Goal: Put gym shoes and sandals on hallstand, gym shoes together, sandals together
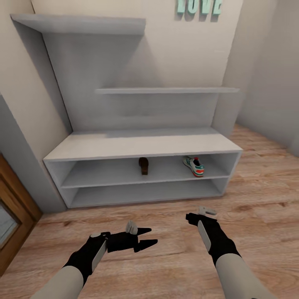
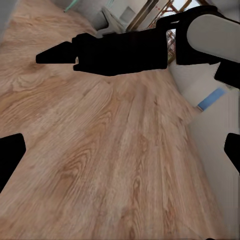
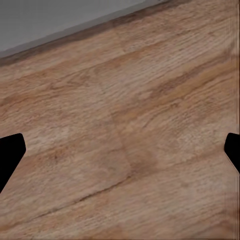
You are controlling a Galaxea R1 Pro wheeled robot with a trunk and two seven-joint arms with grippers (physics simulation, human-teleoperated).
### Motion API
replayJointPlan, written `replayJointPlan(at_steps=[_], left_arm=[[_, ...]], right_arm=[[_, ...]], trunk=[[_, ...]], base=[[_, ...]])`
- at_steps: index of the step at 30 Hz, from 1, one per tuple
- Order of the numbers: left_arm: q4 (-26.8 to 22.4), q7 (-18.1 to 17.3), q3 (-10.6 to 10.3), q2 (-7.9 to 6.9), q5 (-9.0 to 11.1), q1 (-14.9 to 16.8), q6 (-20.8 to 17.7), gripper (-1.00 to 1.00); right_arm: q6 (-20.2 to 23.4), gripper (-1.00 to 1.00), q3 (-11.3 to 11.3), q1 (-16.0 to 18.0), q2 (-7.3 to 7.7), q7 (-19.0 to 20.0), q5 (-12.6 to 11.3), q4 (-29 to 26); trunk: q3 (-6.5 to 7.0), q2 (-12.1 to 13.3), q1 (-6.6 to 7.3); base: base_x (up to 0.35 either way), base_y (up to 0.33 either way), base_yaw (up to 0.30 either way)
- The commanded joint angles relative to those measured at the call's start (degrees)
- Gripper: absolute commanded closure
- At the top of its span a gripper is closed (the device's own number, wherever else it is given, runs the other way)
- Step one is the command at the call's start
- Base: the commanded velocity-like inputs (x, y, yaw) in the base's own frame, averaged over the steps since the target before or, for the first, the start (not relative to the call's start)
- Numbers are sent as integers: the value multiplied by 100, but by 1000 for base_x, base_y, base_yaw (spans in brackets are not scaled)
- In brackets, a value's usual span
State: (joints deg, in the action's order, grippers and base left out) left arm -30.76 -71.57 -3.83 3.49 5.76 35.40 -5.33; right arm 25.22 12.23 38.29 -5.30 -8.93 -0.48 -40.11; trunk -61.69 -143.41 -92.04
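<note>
Against the back wall of the corridor stands the shoe rack (image 1: pixel 141 145), a large pale grey-white unit with a wide low bench on top, two long open shelves beneath it and two floating shelves higher up on its back panel. Teal letters (image 1: pixel 199 6) hang on the wall above it, cut off by the frame edge.

The floor (image 1: pixel 257 182) in front is light brown wood-grain plank, running up to the foot of the rack and off to the right. At the left edge is part of a brown wooden door frame (image 1: pixel 12 216).

Both arms reach forward low over the floor, well short of the rack. The left gripper (image 1: pixel 147 236) is turned sideways, its two black fingers parted with nothing between them. In the left wrist view the right arm (image 2: pixel 130 50) crosses over the planks. The right gripper (image 1: pixel 195 216) points toward the rack; in the right wrist view its fingertips (image 3: pixel 10 155) sit at opposite edges, spread wide over bare planks.

On the upper open shelf, near the middle, lies one sandal (image 1: pixel 143 165), small, flat and dark brown. Well to its right on the same shelf rests one gym shoe (image 1: pixel 194 166), white with green stripes and a red-orange heel patch.
</note>
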Motion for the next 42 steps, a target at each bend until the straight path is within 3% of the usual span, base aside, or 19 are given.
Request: replayJointPlan(at_steps=[1, 19, 42], left_arm=[[2, -6, -30, -6, 57, 2, -56, -100], [9, -2, -23, -6, 57, 2, -56, -100], [9, 2, -21, -84, 65, 2, -56, -100]], right_arm=[[27, -100, 16, 3, -6, -12, -5, -9], [30, -100, 24, 3, -2, -12, -30, -15], [53, -100, 25, 3, 3, -10, -49, -15]], trunk=[[1, -2, 1], [88, -2, 1], [105, -2, 1]], base=[[0, 0, -221], [-142, -109, -174], [-9, -20, -270]])
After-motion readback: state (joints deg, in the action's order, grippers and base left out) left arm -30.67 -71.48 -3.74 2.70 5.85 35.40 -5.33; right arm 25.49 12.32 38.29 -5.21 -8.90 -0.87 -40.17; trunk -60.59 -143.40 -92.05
